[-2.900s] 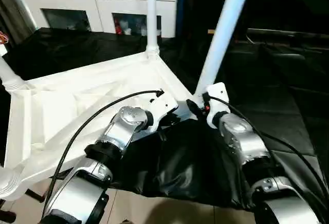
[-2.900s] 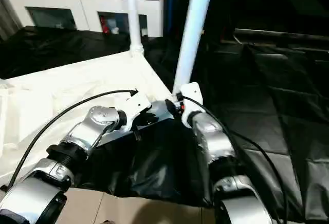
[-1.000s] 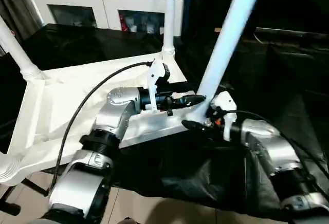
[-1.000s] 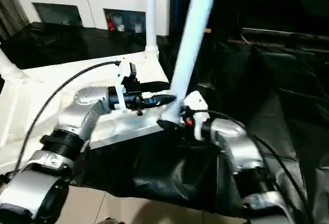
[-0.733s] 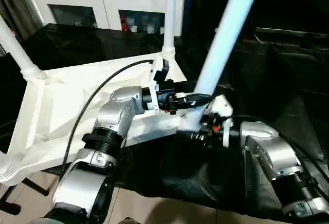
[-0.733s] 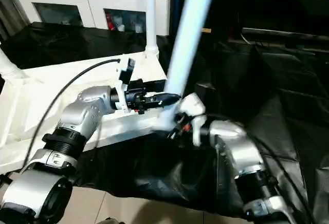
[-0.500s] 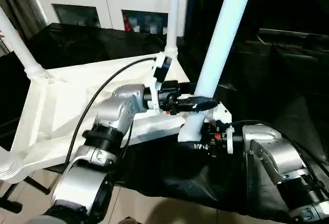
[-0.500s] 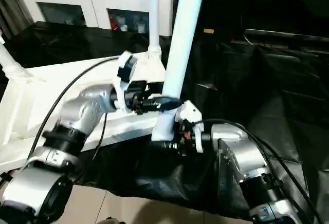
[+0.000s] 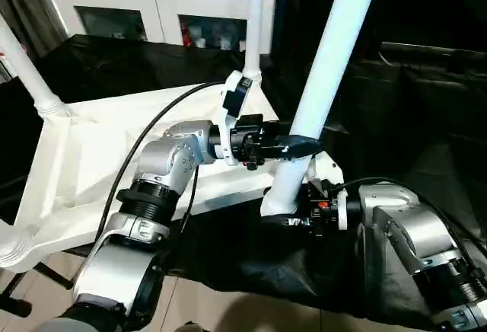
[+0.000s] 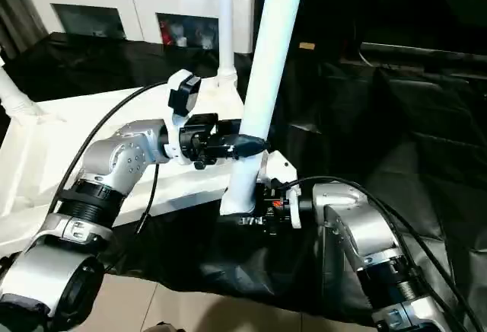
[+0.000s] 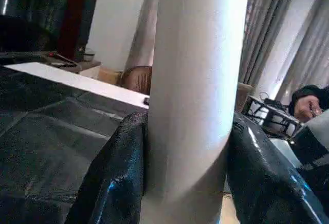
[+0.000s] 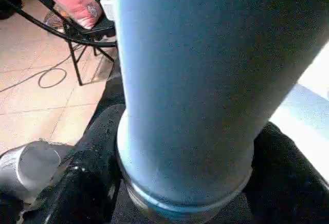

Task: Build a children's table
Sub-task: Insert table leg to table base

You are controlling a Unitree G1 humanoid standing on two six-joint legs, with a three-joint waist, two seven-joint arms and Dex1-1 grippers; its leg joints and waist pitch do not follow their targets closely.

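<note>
Table top (image 9: 91, 164) upside down on black sheet, leg (image 9: 319, 96) up at near corner. Left claw (image 9: 293, 148) clamped mid-leg, right claw (image 10: 251, 214) around base — risk: leg cocks sideways, jams in socket.

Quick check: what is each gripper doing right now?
Left gripper: closed around the leg, fingers on both sides.
Right gripper: closed around the same leg, near its base.

A white table leg (image 12: 190, 80) looms between seemingly gripping black fingers (image 12: 90, 183).
</note>
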